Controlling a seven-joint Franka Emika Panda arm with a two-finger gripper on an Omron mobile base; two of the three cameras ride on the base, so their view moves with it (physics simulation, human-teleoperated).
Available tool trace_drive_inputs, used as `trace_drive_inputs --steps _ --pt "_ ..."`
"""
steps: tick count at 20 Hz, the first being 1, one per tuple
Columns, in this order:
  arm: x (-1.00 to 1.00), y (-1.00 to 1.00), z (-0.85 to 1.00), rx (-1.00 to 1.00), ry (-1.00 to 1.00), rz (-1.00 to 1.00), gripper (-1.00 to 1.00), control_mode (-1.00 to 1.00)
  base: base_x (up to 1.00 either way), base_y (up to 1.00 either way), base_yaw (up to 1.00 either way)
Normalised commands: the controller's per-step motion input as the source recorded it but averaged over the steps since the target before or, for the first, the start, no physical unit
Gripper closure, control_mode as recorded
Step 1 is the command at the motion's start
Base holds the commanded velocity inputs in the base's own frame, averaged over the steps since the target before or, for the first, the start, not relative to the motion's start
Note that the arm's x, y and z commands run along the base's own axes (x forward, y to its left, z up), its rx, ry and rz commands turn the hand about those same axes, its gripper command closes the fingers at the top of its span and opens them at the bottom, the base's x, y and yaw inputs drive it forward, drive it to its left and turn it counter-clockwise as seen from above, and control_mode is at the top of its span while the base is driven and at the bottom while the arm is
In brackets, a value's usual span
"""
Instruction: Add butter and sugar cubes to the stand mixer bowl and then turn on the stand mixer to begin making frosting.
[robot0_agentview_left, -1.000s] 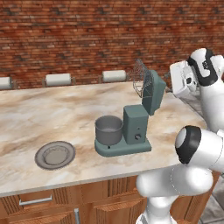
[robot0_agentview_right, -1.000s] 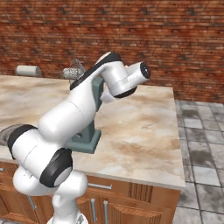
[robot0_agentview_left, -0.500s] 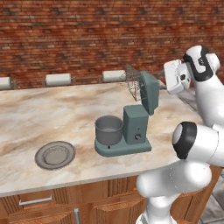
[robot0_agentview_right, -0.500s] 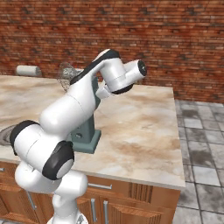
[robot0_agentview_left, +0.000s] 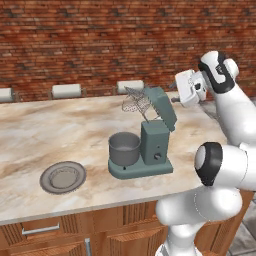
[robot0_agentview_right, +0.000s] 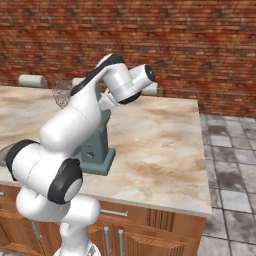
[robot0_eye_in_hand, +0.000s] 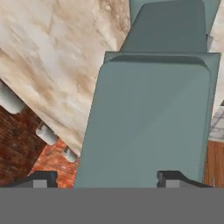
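Note:
The teal stand mixer (robot0_agentview_left: 152, 145) stands mid-counter with its head (robot0_agentview_left: 162, 107) tilted back and the wire whisk (robot0_agentview_left: 135, 102) up in the air. The dark grey stand mixer bowl (robot0_agentview_left: 124, 148) sits on the mixer's base, below the whisk. My gripper (robot0_agentview_left: 176, 98) is just behind the raised head, at its right. In the hand view the head's back (robot0_eye_in_hand: 148, 122) looms close, and the gripper (robot0_eye_in_hand: 109, 178) is open with its fingertips (robot0_eye_in_hand: 43, 177) wide apart. I cannot tell whether they touch the head. The butter and sugar cubes are out of view.
A flat round grey plate (robot0_agentview_left: 62, 176) lies on the marble counter (robot0_agentview_left: 45, 135) left of the mixer. White stool tops (robot0_agentview_left: 66, 90) line the counter's far edge before a brick wall. The counter ends at the right (robot0_agentview_right: 202, 165) above a tiled floor.
My hand has moved left toward the mixer. The mixer's head and whisk have tipped somewhat forward, toward the bowl.

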Motion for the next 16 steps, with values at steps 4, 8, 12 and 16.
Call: trace_drive_inputs --steps 4,8,12,16 --pt "-0.17 0.68 -0.43 0.00 0.10 0.02 -1.00 -1.00 0.00 0.00 0.00" --pt "-0.06 0.67 -0.60 -0.01 0.14 0.01 -1.00 -1.00 0.00 0.00 0.00" --pt "-0.01 0.67 -0.72 -0.04 0.16 0.00 -1.00 -1.00 0.00 0.00 0.00" --pt "-0.12 0.50 -0.43 -0.06 0.07 0.00 -1.00 -1.00 0.00 0.00 0.00"
